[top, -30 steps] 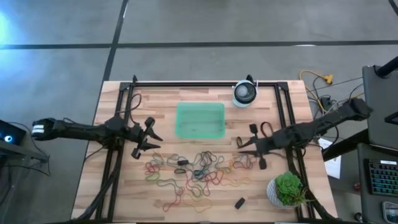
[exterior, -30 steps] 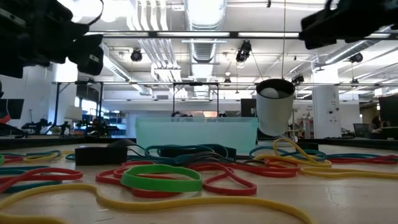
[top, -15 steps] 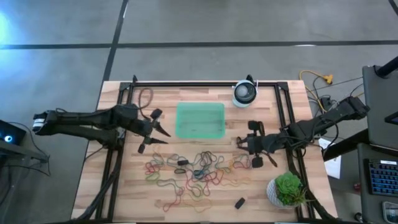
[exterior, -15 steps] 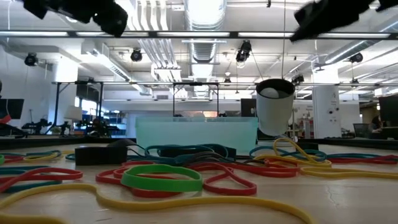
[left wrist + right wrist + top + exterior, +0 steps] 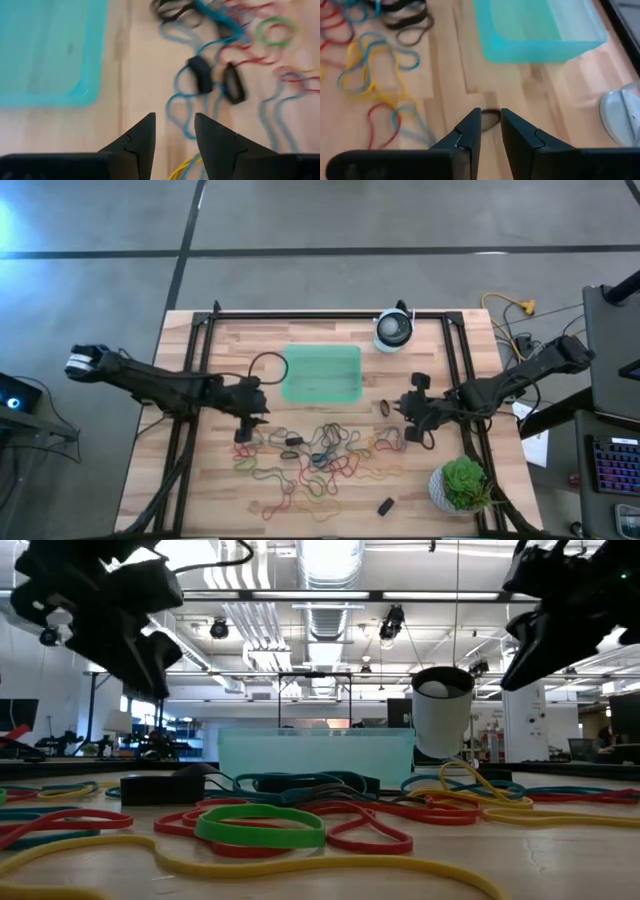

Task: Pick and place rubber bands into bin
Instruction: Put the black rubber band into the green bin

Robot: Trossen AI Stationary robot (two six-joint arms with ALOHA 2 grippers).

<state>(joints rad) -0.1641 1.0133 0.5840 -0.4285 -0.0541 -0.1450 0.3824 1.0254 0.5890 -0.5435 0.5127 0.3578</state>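
The rubber bands (image 5: 315, 455) lie in a loose, many-coloured heap on the wooden table, near of the green bin (image 5: 321, 373); in the low view they spread across the foreground (image 5: 300, 825). My left gripper (image 5: 247, 425) hangs open over the heap's left end (image 5: 174, 120), with blue and black bands (image 5: 200, 80) ahead of its fingers. My right gripper (image 5: 402, 415) is narrowly open (image 5: 491, 114) above a single dark band (image 5: 492, 117) (image 5: 385, 409) that lies alone right of the bin. In the low view both grippers (image 5: 140, 640) (image 5: 545, 630) are well above the table.
A round white device (image 5: 393, 330) stands at the far edge, right of the bin. A potted green plant (image 5: 463, 485) sits at the near right corner. A small black object (image 5: 385, 505) lies near the near edge. Black frame rails (image 5: 195, 360) run along the table's sides.
My left gripper has swung from pointing right beside the bin toward the near edge and tipped down over the heap's left end. My right gripper has tipped from pointing left to pointing down over the lone dark band. Both have come lower in the low view.
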